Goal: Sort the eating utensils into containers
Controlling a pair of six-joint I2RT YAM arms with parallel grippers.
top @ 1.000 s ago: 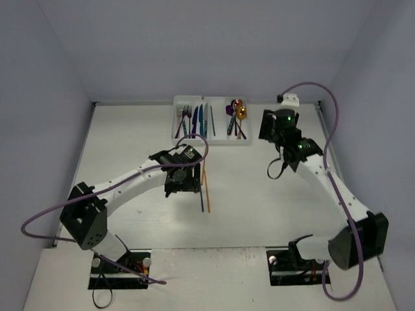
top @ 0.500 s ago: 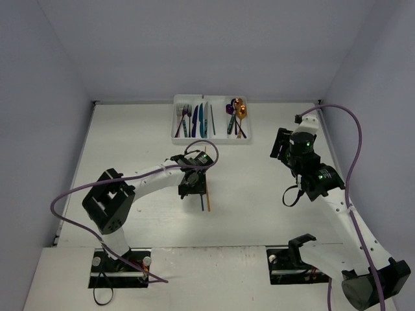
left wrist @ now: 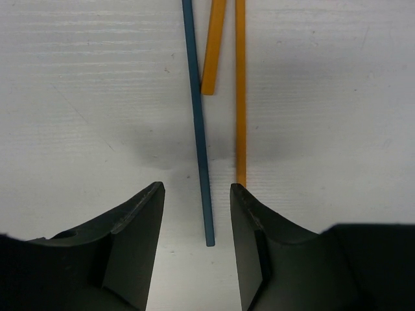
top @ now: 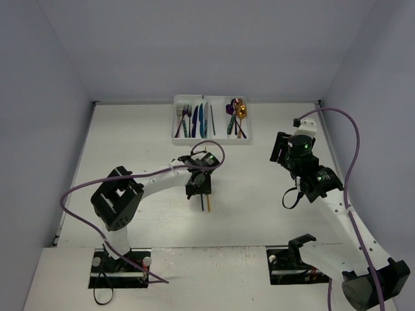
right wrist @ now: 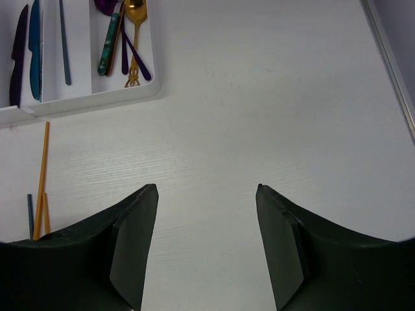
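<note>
A blue chopstick and two orange chopsticks lie on the table. My left gripper is open just above them, its jaws astride the blue chopstick's near end, with the right jaw beside the tip of one orange chopstick. In the top view the left gripper covers most of the chopsticks. The white tray at the back holds forks, knives and spoons. My right gripper is open and empty over bare table, to the right of the tray.
Grey walls close in the table at the back and both sides. A raised edge strip runs along the right side. The right arm stands over the right part of the table.
My left gripper has moved right and nearer, ending over the near ends of the chopsticks. My right arm drew back from the tray toward the right, then held still.
</note>
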